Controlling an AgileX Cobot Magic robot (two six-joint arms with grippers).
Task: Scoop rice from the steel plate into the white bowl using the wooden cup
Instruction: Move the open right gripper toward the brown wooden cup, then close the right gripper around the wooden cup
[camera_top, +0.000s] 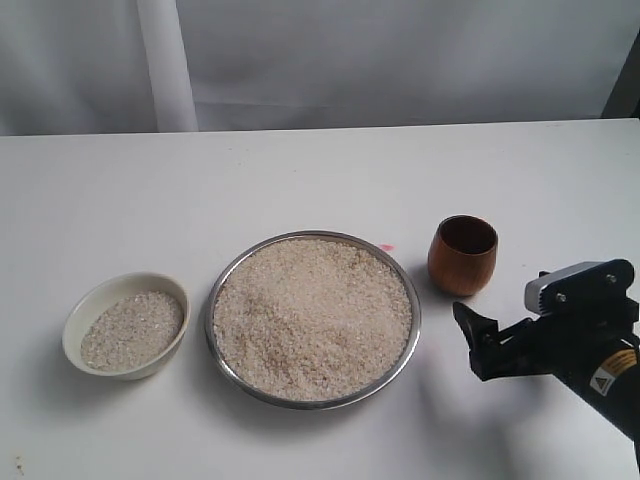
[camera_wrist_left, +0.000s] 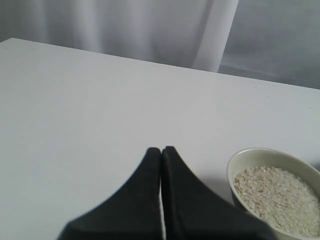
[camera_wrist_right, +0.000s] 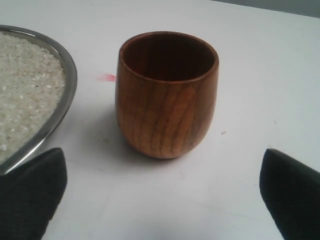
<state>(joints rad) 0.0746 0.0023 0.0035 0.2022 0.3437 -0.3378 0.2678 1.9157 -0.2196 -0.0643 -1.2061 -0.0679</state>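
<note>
Noting right tool (camera_wrist_right: 162, 192) spread wide, holding nothing, facing the upright wooden cup (camera_wrist_right: 167, 95): light, stiff, glossy, probably slippery, so you clamp its widest belly; left tool (camera_wrist_left: 161, 150) closed tight, empty

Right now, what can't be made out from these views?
Left gripper: absent from the exterior view; in the left wrist view the bottom edge cuts its base.
Wooden cup: inside bottom too dark in exterior and right wrist views.
Rice depth in the steel plate: hidden by its own surface.
Right gripper: arm cut by the exterior view's right edge.
</note>
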